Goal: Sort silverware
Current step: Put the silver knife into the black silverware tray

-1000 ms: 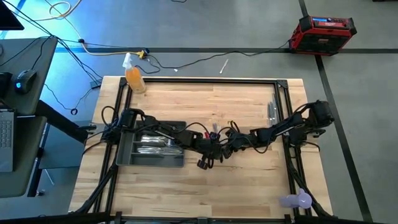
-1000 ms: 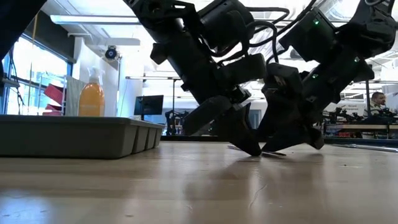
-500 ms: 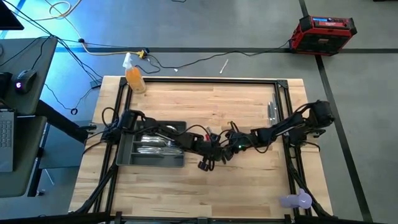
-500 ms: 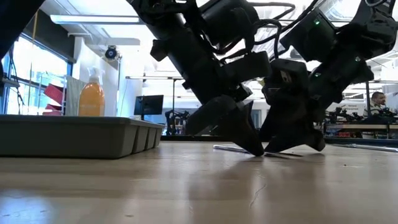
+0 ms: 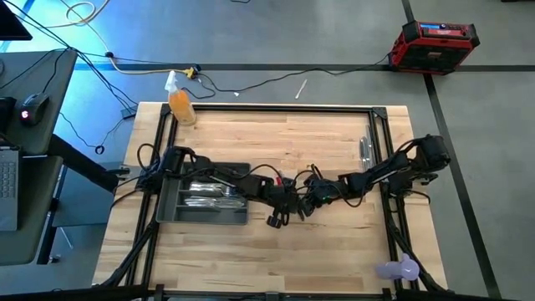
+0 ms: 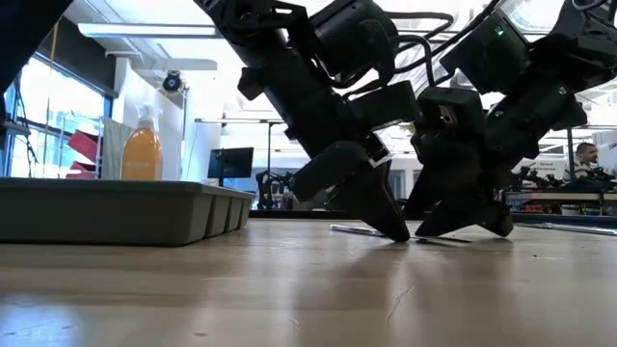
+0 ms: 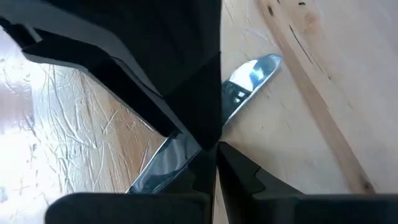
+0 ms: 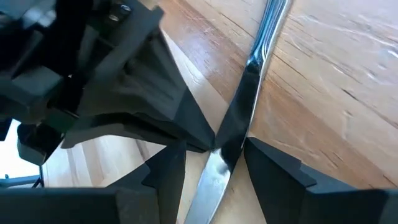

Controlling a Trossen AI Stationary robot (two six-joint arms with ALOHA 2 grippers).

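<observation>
A shiny table knife [image 7: 252,78] lies flat on the wood at the table's middle, and also shows in the right wrist view [image 8: 261,43] and the low view [image 6: 359,230]. My left gripper [image 7: 215,149] is shut, tips down on it [image 5: 294,203]. My right gripper [image 8: 214,158] is open, one finger on each side of the knife without touching it that I can see, facing the left gripper [image 5: 308,200]. More silverware [image 5: 205,196] lies in the dark grey tray [image 5: 171,211]. Two or three pieces [image 5: 365,149] rest near the table's right edge. My left gripper meets the knife [image 8: 236,124] with its shut fingertips [image 8: 202,140], slanting down from the table's left side. The tips sit on the blade near one edge; whether the blade is pinched or only pressed, I cannot tell. The knife stays flat on the table.
An orange spray bottle [image 5: 181,107] stands at the far left corner, beyond the tray [image 6: 116,212]. A pale purple object [image 5: 399,269] sits at the near right corner. Black frame rails run along the table's left, far and right sides. Bare wood lies nearer and farther than the grippers.
The knife has slid a little toward the table's left, its end now showing farther out past my left gripper in the low view. My right gripper has drawn back slightly toward the table's right. Both stay low at the table's middle.
</observation>
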